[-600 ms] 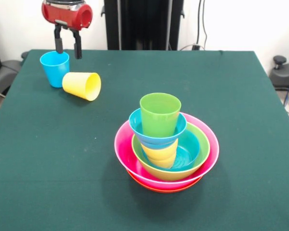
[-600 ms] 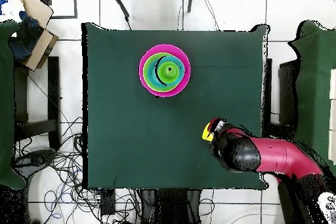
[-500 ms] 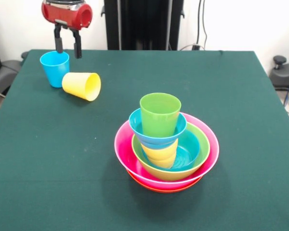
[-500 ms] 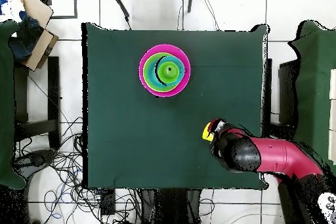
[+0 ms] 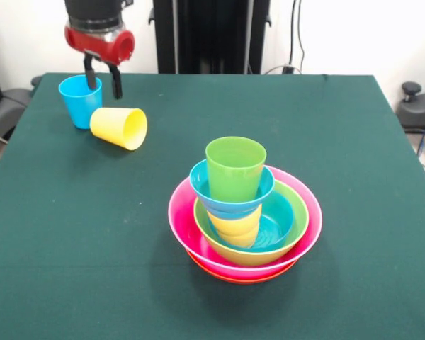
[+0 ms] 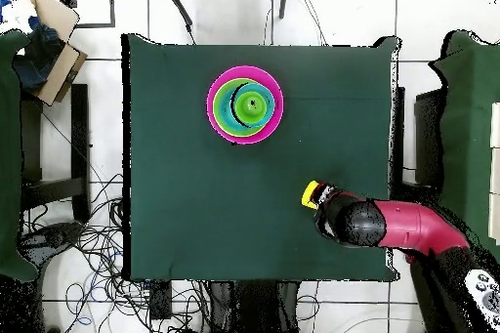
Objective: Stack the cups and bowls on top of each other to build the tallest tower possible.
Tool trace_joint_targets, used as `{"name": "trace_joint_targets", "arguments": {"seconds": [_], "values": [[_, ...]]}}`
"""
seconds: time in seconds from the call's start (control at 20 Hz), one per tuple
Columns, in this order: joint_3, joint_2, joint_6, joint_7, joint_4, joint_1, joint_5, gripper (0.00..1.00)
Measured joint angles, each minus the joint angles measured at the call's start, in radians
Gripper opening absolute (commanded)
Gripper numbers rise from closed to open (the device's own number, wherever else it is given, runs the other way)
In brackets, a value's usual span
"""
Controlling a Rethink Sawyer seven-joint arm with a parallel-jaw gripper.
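Your gripper (image 5: 103, 79) hangs with its two fingers spread and empty, just above the upright light blue cup (image 5: 80, 100), with the yellow cup (image 5: 120, 127) lying on its side touching that blue cup. The tower (image 5: 244, 209) stands well apart from the blue cup, nearer the table's middle, topped by a green cup (image 5: 234, 168). If you take the blue cup, straddle one wall squarely and lift straight up so you do not roll the yellow one.

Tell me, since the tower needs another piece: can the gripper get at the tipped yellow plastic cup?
Probably yes: the gripper hangs open just above the yellow cup, nothing between; the upright light blue cup crowds one side.
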Motion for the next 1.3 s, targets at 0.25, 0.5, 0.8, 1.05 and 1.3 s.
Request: {"name": "trace_joint_targets", "arguments": {"seconds": [0.25, 0.5, 0.8, 1.05, 1.3], "values": [[-0.018, 0.068, 0.000, 0.000, -0.012, 0.004, -0.026, 1.00], [-0.053, 0.118, 0.001, 0.000, -0.018, 0.037, -0.046, 1.00], [-0.102, 0.126, 0.001, 0.000, -0.039, 0.097, -0.088, 1.00], [-0.106, 0.125, 0.001, 0.000, -0.051, 0.093, -0.088, 1.00], [-0.105, 0.117, 0.018, 0.000, -0.057, 0.079, -0.082, 1.00]]}}
